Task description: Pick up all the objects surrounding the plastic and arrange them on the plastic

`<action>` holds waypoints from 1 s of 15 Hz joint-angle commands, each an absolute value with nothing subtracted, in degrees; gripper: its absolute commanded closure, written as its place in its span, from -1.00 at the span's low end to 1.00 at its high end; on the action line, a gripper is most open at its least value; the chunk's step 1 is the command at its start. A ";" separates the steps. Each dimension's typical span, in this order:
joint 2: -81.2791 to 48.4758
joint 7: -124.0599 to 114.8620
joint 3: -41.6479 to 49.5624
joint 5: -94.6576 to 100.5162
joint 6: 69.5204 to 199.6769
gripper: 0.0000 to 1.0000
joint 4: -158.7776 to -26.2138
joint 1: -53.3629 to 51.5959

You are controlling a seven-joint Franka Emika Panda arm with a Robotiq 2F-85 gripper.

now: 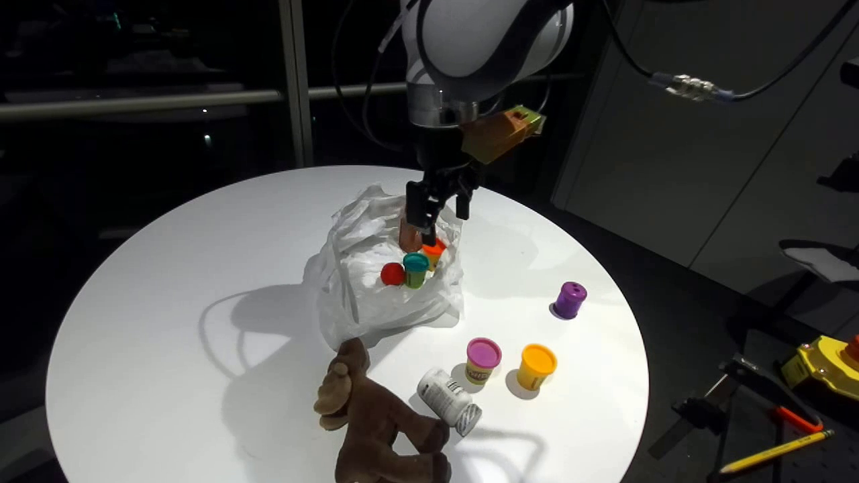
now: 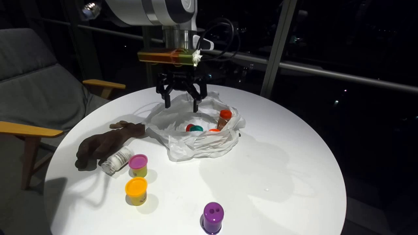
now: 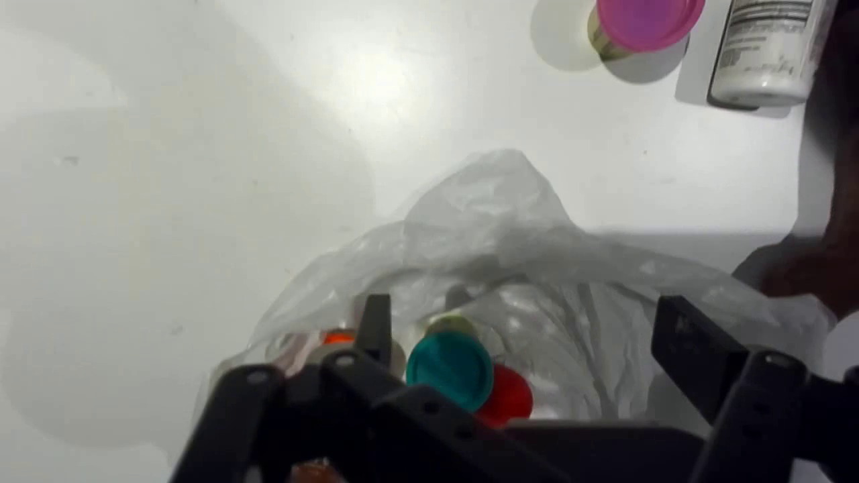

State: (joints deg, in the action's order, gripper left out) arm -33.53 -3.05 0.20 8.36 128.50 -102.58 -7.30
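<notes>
The white plastic (image 1: pixel 372 312) lies crumpled, with raised edges, toward the back of the table. Within it are a teal-lidded cup (image 1: pixel 416 265), a red object (image 1: pixel 392 274), an orange-lidded cup (image 1: pixel 433 249) and a brown bottle with a red-orange cap (image 2: pixel 224 120). My gripper (image 2: pixel 181 107) hangs open above the plastic, nothing between its fingers. In the wrist view one finger (image 3: pixel 376 325) partly covers the cups. Outside the plastic are a brown plush animal (image 1: pixel 386 422), a white-silver bottle (image 1: pixel 444 396) on its side, a pink-lidded cup (image 1: pixel 482 359), a yellow cup (image 1: pixel 535 367) and a purple cup-like piece (image 1: pixel 570 300).
Everything stands on a round white table (image 2: pixel 261 182). Beside it are a grey armchair (image 2: pixel 36 78) with wooden arms and, in an exterior view, a dark surface with a pencil (image 1: pixel 775 451) and a yellow tool (image 1: pixel 822 369). Dark windows rise behind the table.
</notes>
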 commanded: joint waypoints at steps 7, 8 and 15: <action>-20.66 1.75 -6.28 6.82 143.15 -1.00 -132.03 -7.31; -21.45 1.20 -6.52 7.51 146.62 -1.00 -133.44 -7.74; -27.77 -0.78 -3.11 12.49 159.57 -1.00 -135.18 -11.05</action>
State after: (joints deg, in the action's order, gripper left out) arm -26.09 -0.10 -5.40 10.31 155.85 -135.71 -9.50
